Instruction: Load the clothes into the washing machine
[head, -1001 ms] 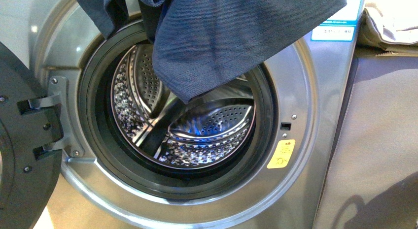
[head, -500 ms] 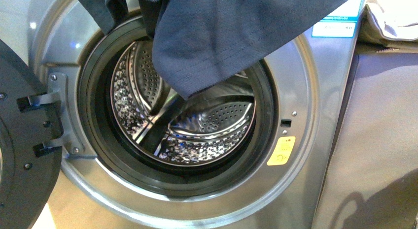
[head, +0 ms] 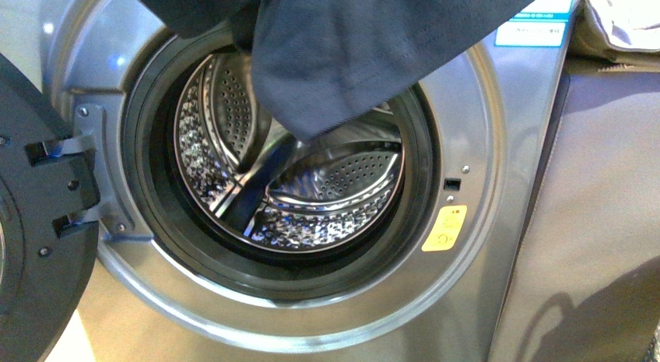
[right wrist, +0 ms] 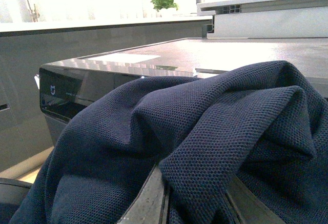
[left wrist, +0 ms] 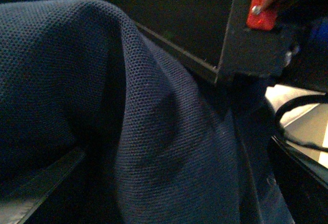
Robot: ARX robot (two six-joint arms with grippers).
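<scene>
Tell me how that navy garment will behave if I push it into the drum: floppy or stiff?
Likely floppy: the garment hangs in soft folds over the drum opening, so a push should crumple it. Its textured knit looks grippy, not slippery. A hem may snag on the gasket.

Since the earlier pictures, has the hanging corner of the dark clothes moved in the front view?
Yes, slightly. Against the yellow sticker, the lower corner of the clothes now hangs a little higher and further right.
</scene>
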